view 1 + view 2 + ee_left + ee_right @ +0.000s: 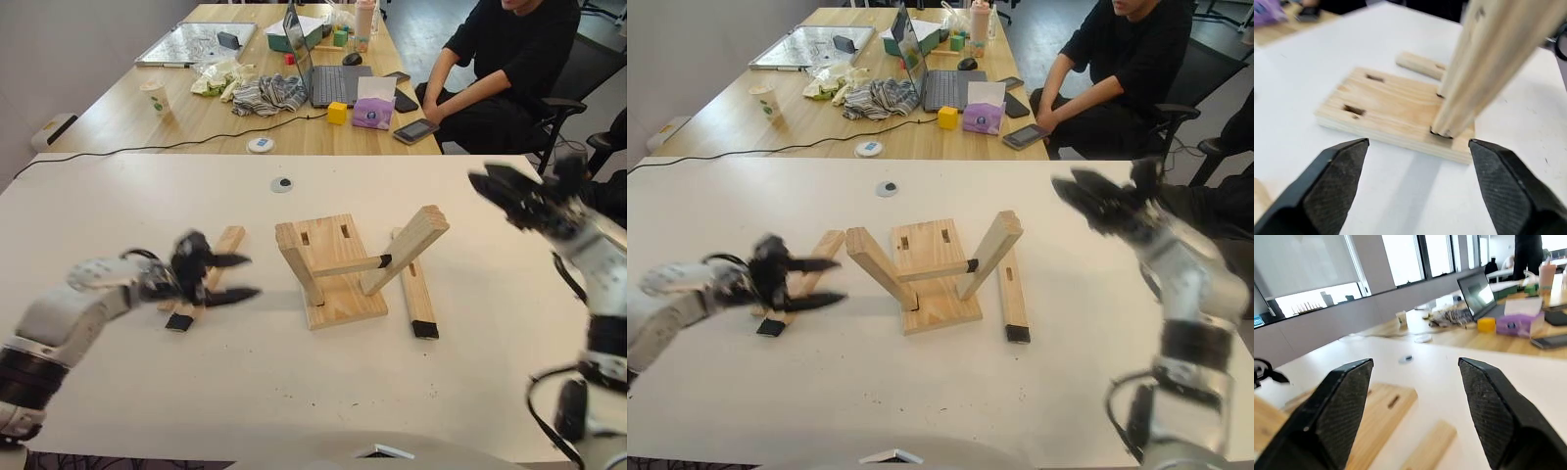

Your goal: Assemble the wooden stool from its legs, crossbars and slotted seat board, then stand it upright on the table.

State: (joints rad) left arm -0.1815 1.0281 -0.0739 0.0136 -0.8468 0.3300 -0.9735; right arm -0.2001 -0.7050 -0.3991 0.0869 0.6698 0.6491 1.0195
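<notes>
While the pale wooden slotted seat board [345, 296] lies flat near the middle of the white table [294, 392], two square pale wooden legs already stand in it, one at the left [299, 259] and one leaning out to the right [409, 247], joined by a thin wooden crossbar [348, 264]. Two empty slots [304, 238] show on the far part of the board. A loose leg with a black foot cap [417, 302] lies on the table just beside the board's right edge, and another loose black-capped leg [228, 239] lies to the left, partly under the left gripper [248, 276]. This gripper hangs low over the table with its black fingers [1337, 171] spread wide and nothing between them, pointing toward the board. The right gripper [487, 178] is raised at the right side, well apart from the wood, its fingers also wide and empty. I judge the wood to be light, stiff and rather smooth, so a leg should be taken across two flat faces near its middle, where it will not swing. The capped end probably gives more friction but leaves a long lever. The board may slide on the smooth table when a leg is pressed into a slot, so the other gripper should steady it at an edge.
</notes>
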